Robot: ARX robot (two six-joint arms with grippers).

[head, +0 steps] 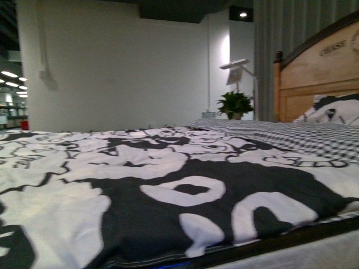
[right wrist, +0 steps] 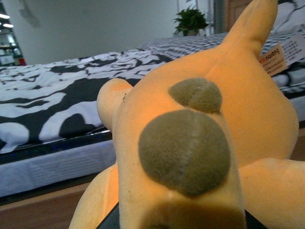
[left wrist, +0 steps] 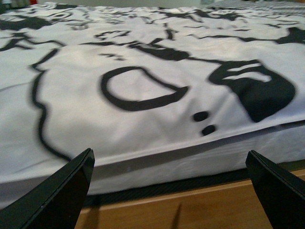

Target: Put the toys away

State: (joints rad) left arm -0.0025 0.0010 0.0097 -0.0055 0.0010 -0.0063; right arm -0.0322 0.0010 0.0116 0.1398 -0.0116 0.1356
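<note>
The plush toy (right wrist: 190, 143) bears an orange tag (right wrist: 271, 59), lettering unreadable.

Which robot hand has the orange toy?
The right gripper: the orange plush toy sits clamped in it, filling its camera. The left gripper is open, with only the bed beyond.

Nearly buried under the plush animal (right wrist: 190, 143): right gripper (right wrist: 180, 222), only two dark slivers showing beside the soft body it clasps. Cropped by the frame on several sides, that plush animal; print on its paper tag (right wrist: 272, 59) too small to read. Cropped too, the left gripper (left wrist: 169, 157): just two dark fingertips (left wrist: 66, 191) showing, set wide apart. At the right edge of the front view, headboard (head: 320, 73) and pillow (head: 336, 111) sliced off; headboard lettering too blurred to read. At far left, shelves (head: 10, 109) a blur.
</note>
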